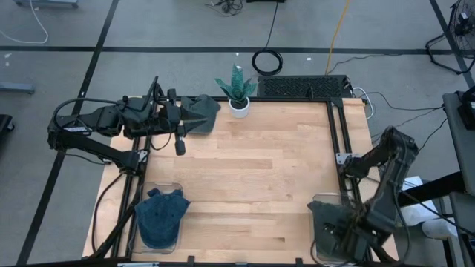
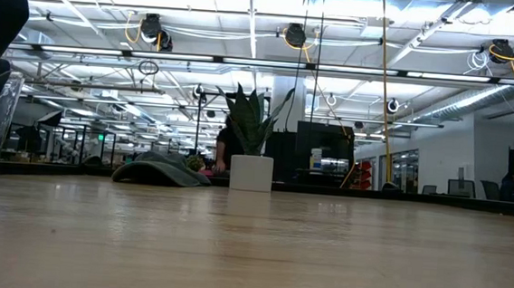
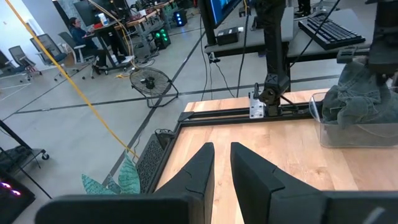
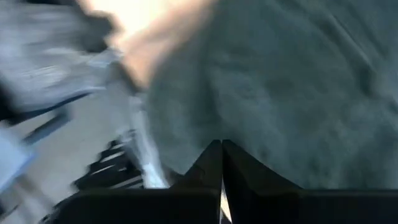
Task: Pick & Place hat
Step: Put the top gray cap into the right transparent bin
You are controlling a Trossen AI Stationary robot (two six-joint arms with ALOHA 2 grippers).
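Wooden bench [image 1: 245,185] fills our view. Our left hand [image 1: 180,144] hangs nearly clenched, empty, a grey hat [image 1: 199,113] just beyond it by the plant [image 1: 237,89]. Our right hand [image 1: 343,236] is clenched down in the grey-green hat [image 1: 326,216] inside its clear bin [image 1: 315,204].

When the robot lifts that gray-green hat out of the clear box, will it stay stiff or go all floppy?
Probably floppy. The gray-green hat sits crumpled in the clear box, like soft cloth. It is likely light, as thin fabric usually is. The right end effector is shut, pressed close against the cloth, so a pinch of fabric may lift while the rest hangs.
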